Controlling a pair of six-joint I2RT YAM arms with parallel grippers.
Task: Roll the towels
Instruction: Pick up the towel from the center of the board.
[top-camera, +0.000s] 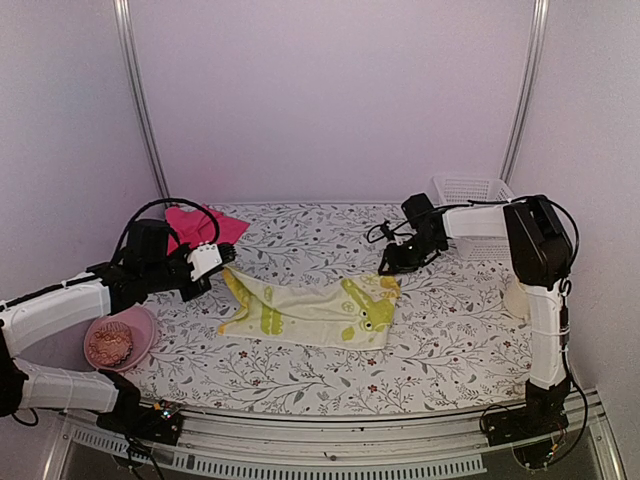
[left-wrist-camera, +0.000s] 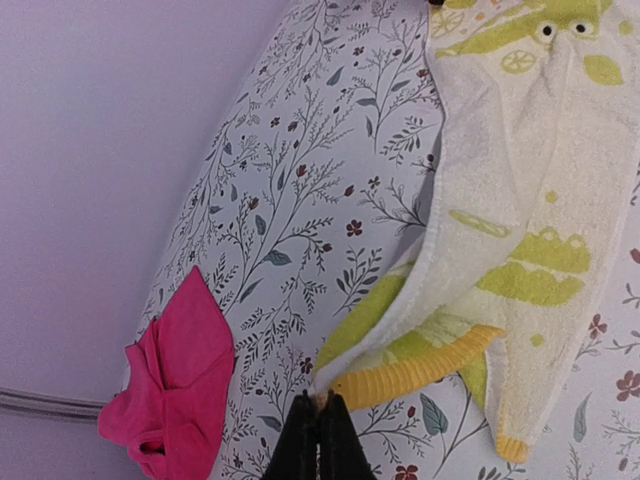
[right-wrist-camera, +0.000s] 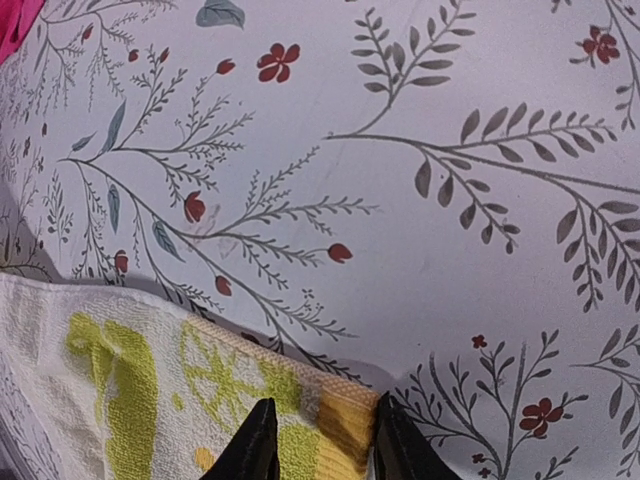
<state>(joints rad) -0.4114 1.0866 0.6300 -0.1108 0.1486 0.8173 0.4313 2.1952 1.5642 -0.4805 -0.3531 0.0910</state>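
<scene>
The left hand (left-wrist-camera: 318, 445) is clamped on a corner of the yellow-green towel (left-wrist-camera: 530, 200), which is spread on the tabletop (right-wrist-camera: 400, 200). The right hand (right-wrist-camera: 325, 405) straddles the towel's opposite hem; I cannot tell whether it grips. The pink towel (top-camera: 200, 225) lies crumpled at the back left.

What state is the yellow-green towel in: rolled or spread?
Spread: the yellow-green towel lies mostly flat on the table, no roll visible.

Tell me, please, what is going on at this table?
Two robot arms are working on the yellow-green towel, which lies stretched out on the table. The left gripper is shut on a corner at one end. The right gripper straddles a corner at the other end, but a firm pinch cannot be confirmed. The pink towel sits crumpled at the back left. Neither is rolled yet.
</scene>
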